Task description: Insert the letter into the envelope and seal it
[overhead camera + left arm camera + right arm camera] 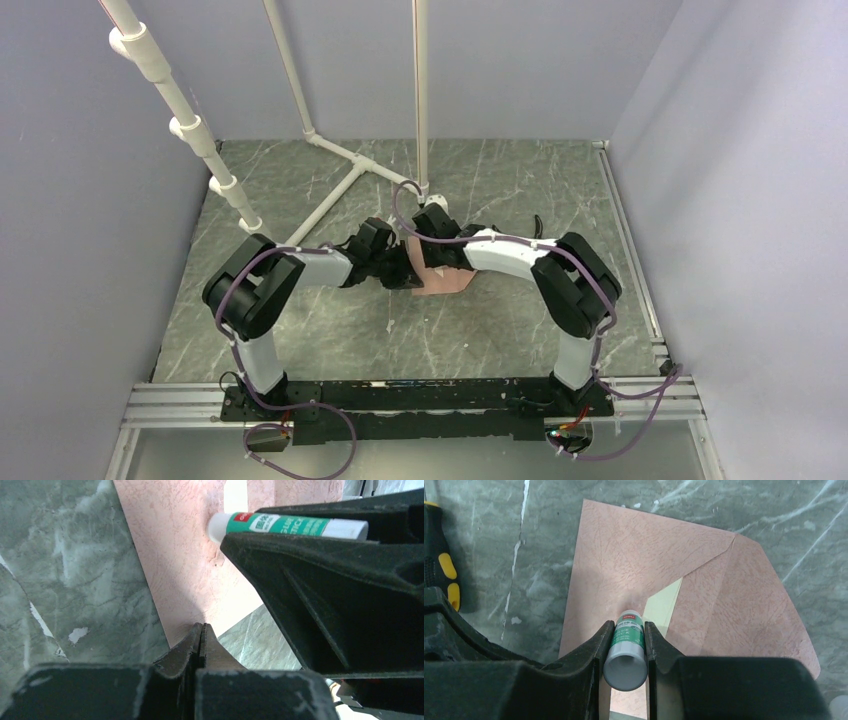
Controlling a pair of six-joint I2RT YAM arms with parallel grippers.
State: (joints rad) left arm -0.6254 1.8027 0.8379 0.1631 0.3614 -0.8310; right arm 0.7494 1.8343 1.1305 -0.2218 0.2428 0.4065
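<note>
okay, gluing step: my right pincer (628,628) pinches the glue stick (625,665), tip down on the envelope (634,560) mid-frame, the letter (664,605) showing inside as a pale strip. my left pincer (201,635) sits pressed together at the envelope's edge. next, i reckon: lift clear, fold the flap down.

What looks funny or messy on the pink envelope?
A pale sliver of the letter shows in the gap beside the envelope flap, so it is not sealed yet. The right gripper holds a glue stick with its tip on the paper there. Nothing looks torn or spilled.
</note>
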